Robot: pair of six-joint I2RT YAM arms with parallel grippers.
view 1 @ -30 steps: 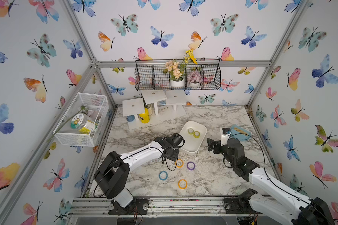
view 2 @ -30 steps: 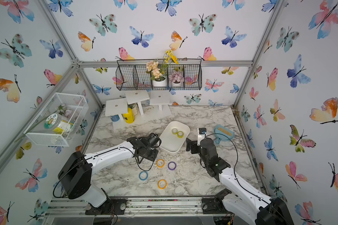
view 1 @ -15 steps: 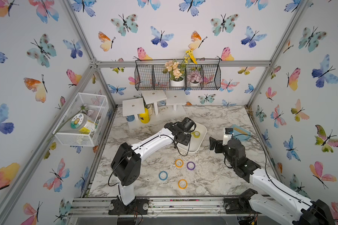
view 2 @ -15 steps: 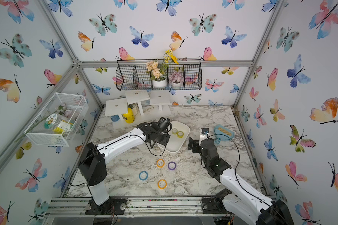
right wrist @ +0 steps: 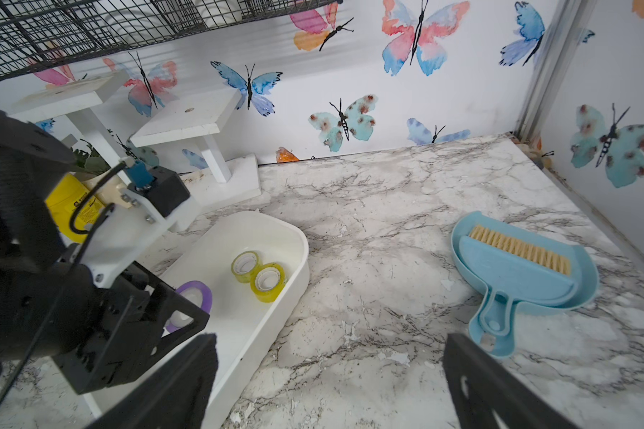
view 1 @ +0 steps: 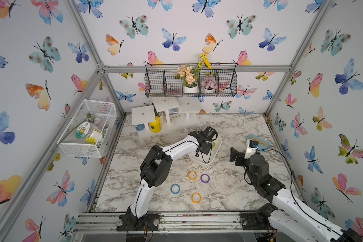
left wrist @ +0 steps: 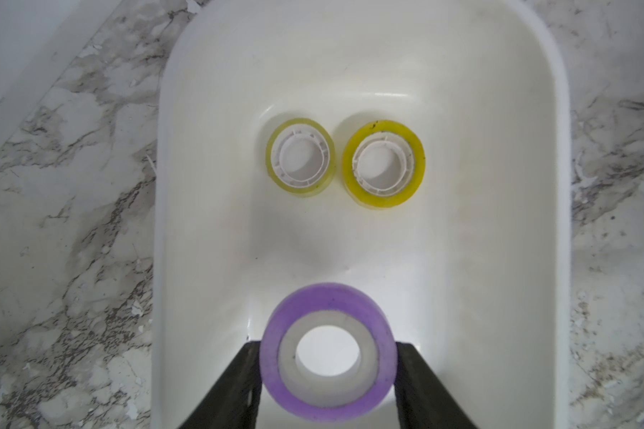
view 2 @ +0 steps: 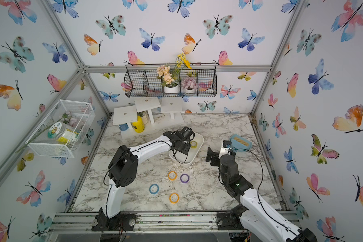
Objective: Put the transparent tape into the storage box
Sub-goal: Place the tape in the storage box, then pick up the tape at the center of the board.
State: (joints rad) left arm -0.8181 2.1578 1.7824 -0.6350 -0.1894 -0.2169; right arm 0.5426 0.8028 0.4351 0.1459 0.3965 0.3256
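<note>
Your left gripper [left wrist: 328,356] is clamped on a purple tape roll [left wrist: 326,302]. Its black fingers [left wrist: 238,390] press on opposite sides of the roll's outer rim, the jaws only as wide as the roll. It hangs inside the outline of the storage box [left wrist: 350,67], toward the end that points to 7 o'clock (whether the roll touches the box floor, you cannot tell). Two more rolls lie flat on the box floor toward its 1 o'clock end, just beside each other: a pale yellow-green roll [left wrist: 301,190] and a brighter yellow roll [left wrist: 383,200]. Both are apart from the held one.

The box sits close to the middle of the marble table [view 1: 228,188], a little toward 12 o'clock. At 6 o'clock from it four rolls lie loose on the marble. An orange roll [view 1: 188,175] has a second purple roll [view 1: 201,178] at its 3 o'clock, a blue roll [view 1: 171,188] at its 8 o'clock, and a second orange roll [view 1: 192,197] at its 6 o'clock.

Your right gripper [right wrist: 329,340] stands at 3 o'clock of the box, above bare marble, its fingers [right wrist: 186,379] spread wide with nothing between them. Beyond it, toward 2 o'clock of the box, a light-blue dustpan [right wrist: 517,286] lies with a brush [right wrist: 517,248] in it.
</note>
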